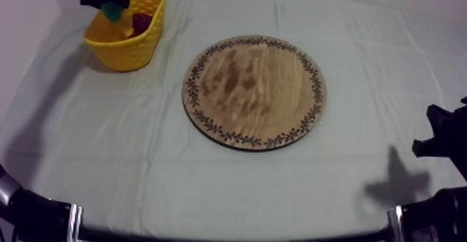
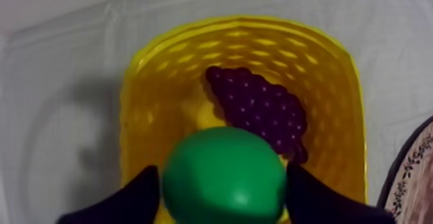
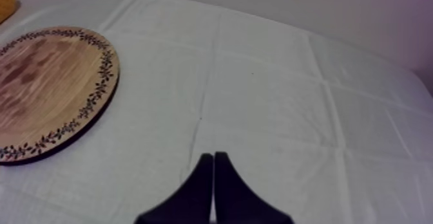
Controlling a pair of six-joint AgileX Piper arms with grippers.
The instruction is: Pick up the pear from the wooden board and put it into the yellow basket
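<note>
Counter (image 1: 347,182) under a grey-white cloth, a bit creased, with a plain pale wall (image 3: 290,8) behind its far edge. The round wooden board with the patterned rim (image 1: 254,92) at the centre is bare, so the pickup looks done. The yellow woven basket (image 1: 125,53) at the far left corner has a purple bunch of grapes (image 2: 258,107) in it. The green toy pear (image 2: 223,175) hangs right over it, between the opening left fingers (image 2: 138,197). Just the drop left, I reckon. Right fingers (image 3: 205,188) are pressed together on nothing, by the right edge

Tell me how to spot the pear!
Find the yellow basket beside the round wooden board. Just above it, the left gripper is letting go of the pear. It is smooth and green, unlike the bumpy purple grapes inside the basket.
</note>
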